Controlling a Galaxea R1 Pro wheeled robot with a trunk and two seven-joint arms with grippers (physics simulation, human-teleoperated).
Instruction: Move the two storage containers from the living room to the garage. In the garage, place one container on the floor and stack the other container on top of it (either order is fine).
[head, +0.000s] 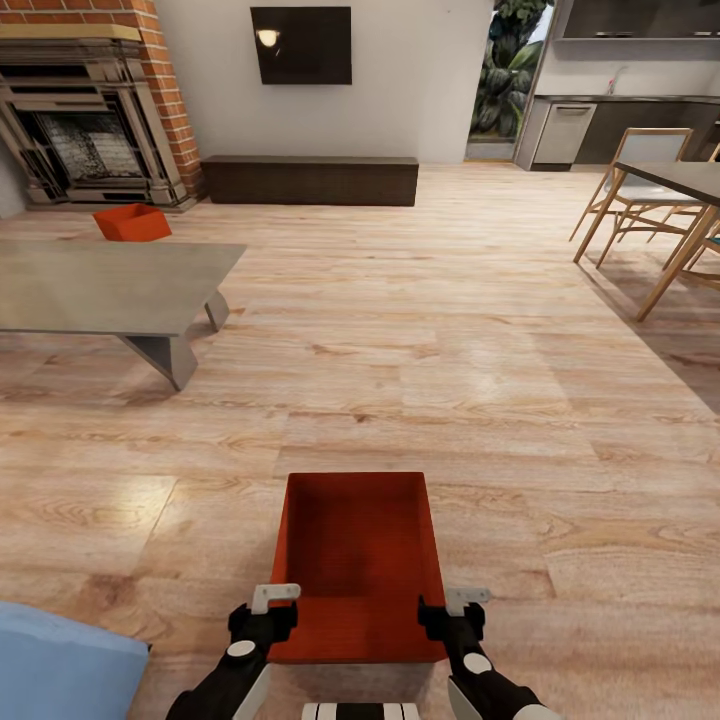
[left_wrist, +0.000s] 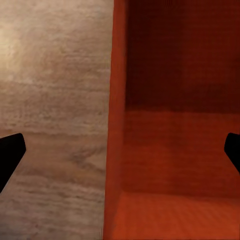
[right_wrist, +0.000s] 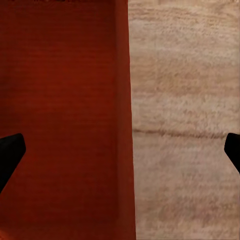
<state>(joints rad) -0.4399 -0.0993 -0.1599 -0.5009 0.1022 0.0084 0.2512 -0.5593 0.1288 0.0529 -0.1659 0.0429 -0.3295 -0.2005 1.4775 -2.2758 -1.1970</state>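
Nearby, both pincers straddle an empty container (head: 358, 560).

The bin (head: 358, 560) between my grippers is red-orange, plain, darker inside its shadowed walls. My left gripper (head: 262, 622) and right gripper (head: 452, 620) are black with pale grey tips and white round caps. A second bin (head: 132, 223), the same red-orange, sits beyond the table (head: 110, 285), which is flat grey. The floor (head: 450, 360) around the table is light wood plank with brown grain streaks. Behind the table, the fireplace (head: 95, 110) is red brick with a tan mantel; the bench (head: 310, 181) is dark brown, the wall (head: 420, 80) off-white. A pale blue shape (head: 60, 665) shows on my side of the table.
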